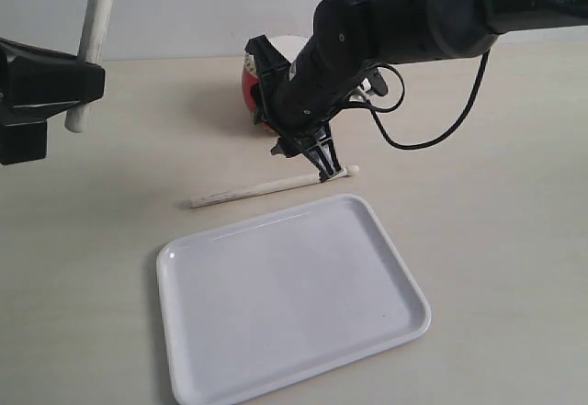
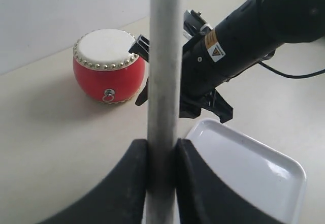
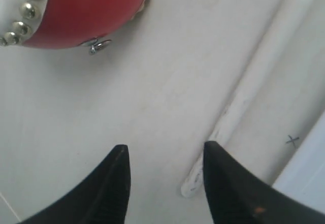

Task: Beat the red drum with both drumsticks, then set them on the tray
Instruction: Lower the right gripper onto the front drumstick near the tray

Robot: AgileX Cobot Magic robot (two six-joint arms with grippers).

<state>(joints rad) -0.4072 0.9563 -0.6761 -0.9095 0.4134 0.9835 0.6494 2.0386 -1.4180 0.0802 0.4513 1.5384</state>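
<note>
**A:** Closing here looks risky to me. The right tool (image 3: 165, 147) has its jaws apart, low over the worktop (image 1: 496, 240). Only the very end of the lying drumstick (image 1: 266, 186) sits between them, hard by one finger (image 3: 223, 183).

**B:** So a pinch that far out might let the stick swivel or squirt free?

**A:** That's my worry. It lies flat just in front of the red drum (image 2: 107, 66). A kick could roll it against the drum, or against the rim of the tray (image 1: 163, 263), which lies just past the stick from the drum.

**B:** And the left tool (image 2: 163, 150)?

**A:** Clamped on the held drumstick (image 2: 164, 56), which stands near upright, raised and well off to the drum's side. Its hazard is the right arm, which stands just beside the drum. A swing at the skin from there could, I judge, clip that arm.

**B:** Room otherwise?

**A:** Bare worktop on the drum's flank away from the left tool, and the tray's floor is bare. Between drum and lying stick there's little.
</note>
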